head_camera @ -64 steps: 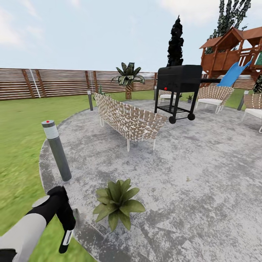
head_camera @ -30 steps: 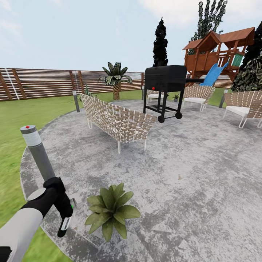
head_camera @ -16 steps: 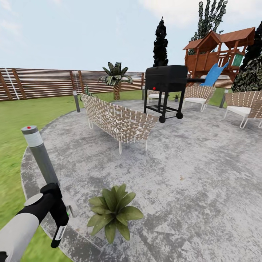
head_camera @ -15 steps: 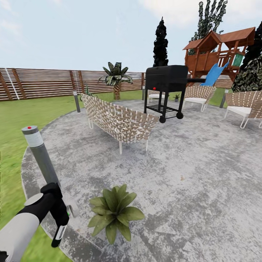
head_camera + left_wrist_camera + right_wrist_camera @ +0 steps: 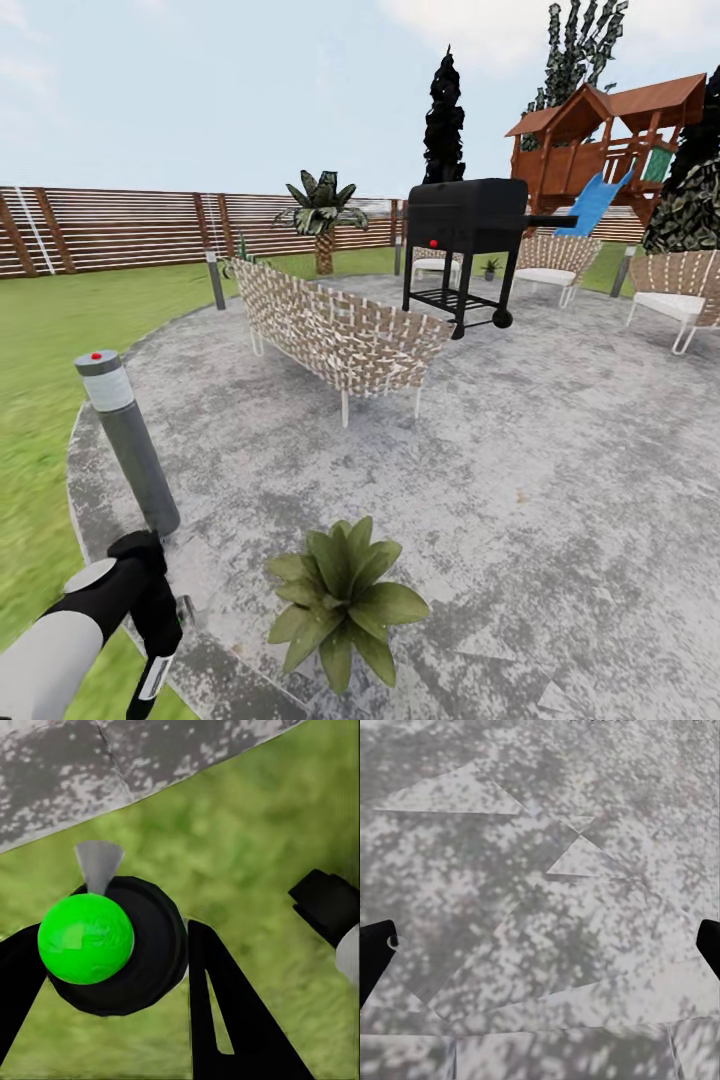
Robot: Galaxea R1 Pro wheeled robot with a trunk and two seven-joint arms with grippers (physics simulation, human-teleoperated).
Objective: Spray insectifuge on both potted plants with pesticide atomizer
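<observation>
the left gripper (image 5: 112, 982) pinches the pesticide atomizer (image 5: 101, 945) low beside the near potted plant (image 5: 343, 600), probably to aim its nozzle; the right gripper (image 5: 540, 952) hangs spread over the patio (image 5: 547, 832)

Potted plant (image 5: 343, 600) stands on paved patio (image 5: 560, 450); left gripper (image 5: 150, 650) hangs beside grey bollard (image 5: 128, 440).

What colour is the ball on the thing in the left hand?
Bright green ball, seated on a black round body; clearest in the left wrist view.
</observation>
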